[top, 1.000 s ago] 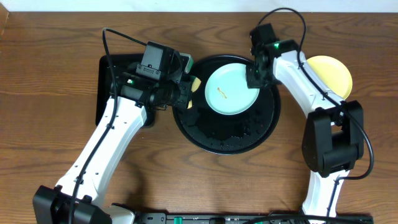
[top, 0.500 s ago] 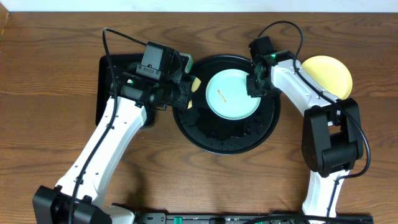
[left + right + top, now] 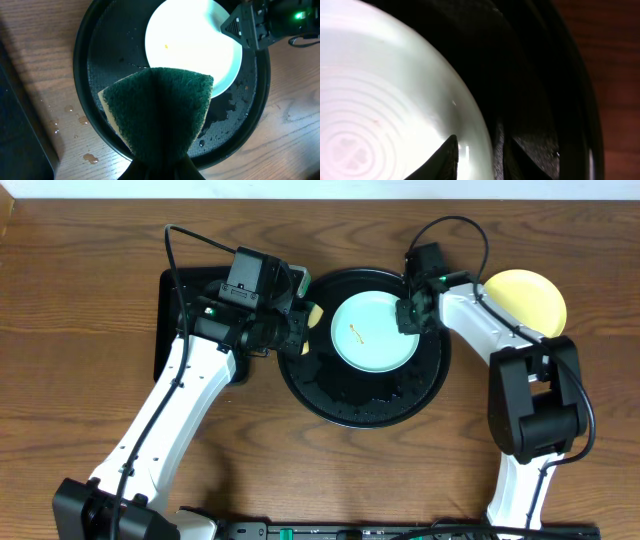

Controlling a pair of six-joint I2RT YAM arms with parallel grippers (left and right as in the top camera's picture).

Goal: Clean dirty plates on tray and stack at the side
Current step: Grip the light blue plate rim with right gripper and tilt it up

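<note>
**Overhead and wrist views, read from the left.** A rectangular tray (image 3: 168,330) lies at the far left. The left arm reaches up across it, with the forearm angled toward the centre. The left gripper (image 3: 298,320) is clamped on a folded green-and-yellow sponge (image 3: 159,112). The sponge hangs over the left part of the round tray (image 3: 330,408), just short of the blue plate (image 3: 373,330). Water drops (image 3: 90,158) dot the tabletop (image 3: 80,380) beside that tray.

The blue plate lies flat in the upper half of the round tray and carries a small orange mark (image 3: 355,330). It is judged light and rigid, and likely slippery, being glossy and on a wet tray. So shallow a plate offers a hold only at its rim, and a pinch there may let it tilt or slide.

The right arm bends in from the right with its wrist pointing down, and the right gripper (image 3: 476,159) is at the plate's right rim. Its fingers (image 3: 449,156) stand partly apart, one over the plate and one outside it. They do not pinch the rim yet. A yellow plate (image 3: 535,295) rests on bare wood at the far right, partly under the arm.
</note>
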